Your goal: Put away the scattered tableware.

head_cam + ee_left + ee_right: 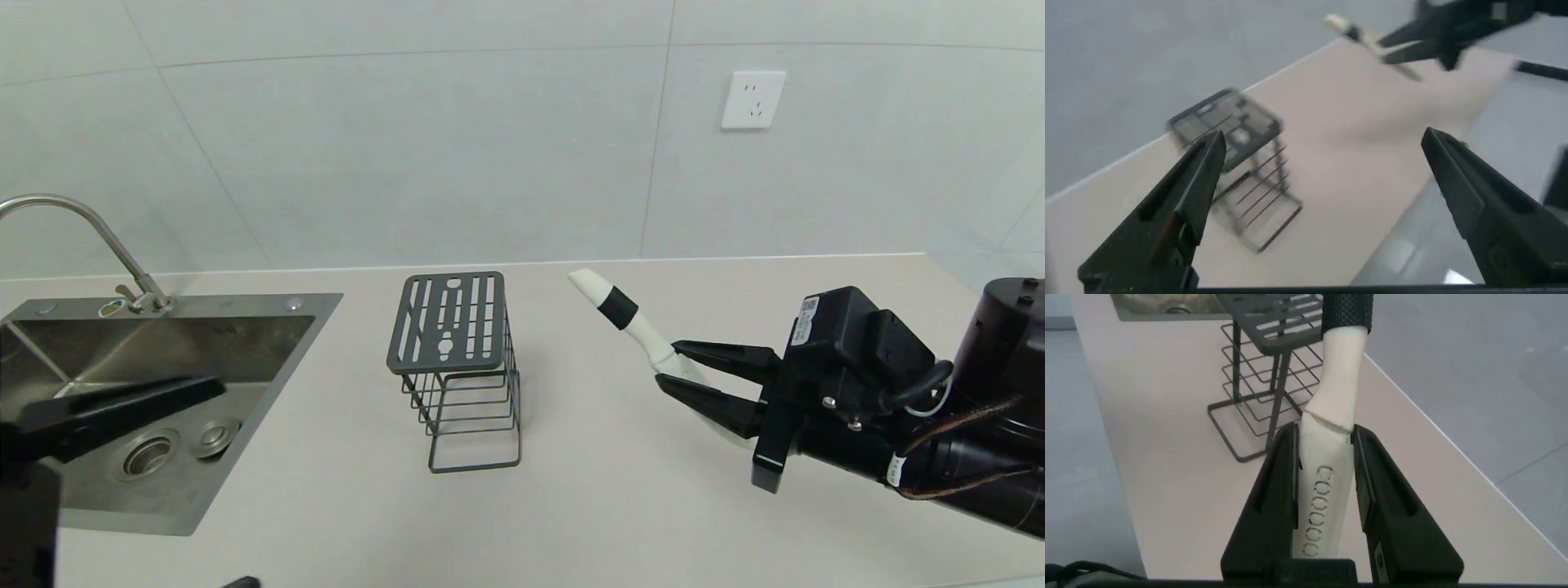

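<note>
1. The right tool (669, 365) was shut tight on a white kitchen utensil (629, 314) with a black band near its far end.
2. The utensil was off to the right of the wire rack (453, 327), well apart from it. It was tilted, and its banded end pointed up and toward the rack.
3. The rack stood upright on the pale worktop (612, 490). It had a flat top with slots in it.
4. The left tool (1323, 139) was open wide and had nothing in it. It was to the left of the rack, over the metal sink (269, 359).
5. A curved tap (82, 220) stood at the back of the sink, farther left of the rack.
</note>
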`<state>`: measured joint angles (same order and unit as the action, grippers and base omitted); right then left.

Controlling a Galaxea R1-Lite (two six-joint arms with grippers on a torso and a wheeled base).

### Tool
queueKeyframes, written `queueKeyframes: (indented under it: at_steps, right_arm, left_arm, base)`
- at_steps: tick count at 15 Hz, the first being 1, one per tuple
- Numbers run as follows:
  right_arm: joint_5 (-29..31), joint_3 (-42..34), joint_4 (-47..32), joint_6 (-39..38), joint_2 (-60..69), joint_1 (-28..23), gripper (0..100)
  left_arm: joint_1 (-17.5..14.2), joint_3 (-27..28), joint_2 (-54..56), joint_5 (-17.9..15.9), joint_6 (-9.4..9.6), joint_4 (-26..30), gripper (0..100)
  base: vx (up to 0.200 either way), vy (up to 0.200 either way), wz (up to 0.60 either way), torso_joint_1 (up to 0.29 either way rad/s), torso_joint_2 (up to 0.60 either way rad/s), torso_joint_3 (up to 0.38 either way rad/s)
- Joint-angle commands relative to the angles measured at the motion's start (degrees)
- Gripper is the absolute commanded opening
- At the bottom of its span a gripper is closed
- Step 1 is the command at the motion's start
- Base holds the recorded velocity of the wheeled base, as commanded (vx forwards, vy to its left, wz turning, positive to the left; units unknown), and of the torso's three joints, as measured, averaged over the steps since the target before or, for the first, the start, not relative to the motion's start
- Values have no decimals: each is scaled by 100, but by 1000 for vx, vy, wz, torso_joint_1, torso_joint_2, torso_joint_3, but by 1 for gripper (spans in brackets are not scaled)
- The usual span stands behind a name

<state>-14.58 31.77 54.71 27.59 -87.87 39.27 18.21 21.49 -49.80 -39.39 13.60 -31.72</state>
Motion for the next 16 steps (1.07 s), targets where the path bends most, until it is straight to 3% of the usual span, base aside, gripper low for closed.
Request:
queueKeyframes:
  at_steps: [1, 4, 6, 7, 8, 9, 11, 13, 14, 16]
  right_arm:
    - [8, 163, 4, 1, -134, 160, 0]
    - [-19, 673, 31, -17, -362, 178, 0]
    - [-19, 752, 75, -17, -442, 187, 0]
    - [-19, 725, 75, -17, -433, 222, 0]
    - [-19, 725, 84, -17, -406, 231, 0]
    - [-19, 725, 84, -17, -398, 239, 0]
    - [-19, 717, 84, -17, -275, 336, 0]
    - [-19, 743, 92, -17, -90, 424, 0]
    - [-19, 743, 92, -17, 15, 442, 0]
    - [-19, 725, 92, -17, 191, 486, 0]
  left_arm:
    - [235, 250, -1463, -702, 652, -317, 100]
    - [235, 496, -2359, -1308, 854, -862, 100]
    - [235, 716, -3141, -1510, 854, -1908, 100]
    - [235, 865, -3651, -1765, 749, -2699, 100]
    - [244, 1006, -4090, -1932, 503, -3341, 100]
    - [244, 1041, -4222, -1976, 397, -3560, 100]
    - [358, 1191, -4873, -2047, -490, -4835, 100]
    - [394, 1094, -5259, -2020, -1185, -5828, 100]
    - [394, 1112, -5286, -2011, -1413, -5828, 100]
    - [402, 1208, -5339, -2011, -1475, -5828, 100]
  base:
    - [0, 0, 0, 0, 0, 0]
    - [0, 0, 0, 0, 0, 0]
    - [0, 0, 0, 0, 0, 0]
    - [0, 0, 0, 0, 0, 0]
    - [0, 0, 0, 0, 0, 0]
    - [0, 0, 0, 0, 0, 0]
    - [0, 0, 0, 0, 0, 0]
    - [0, 0, 0, 0, 0, 0]
    - [0, 0, 0, 0, 0, 0]
    - [0, 0, 0, 0, 0, 0]
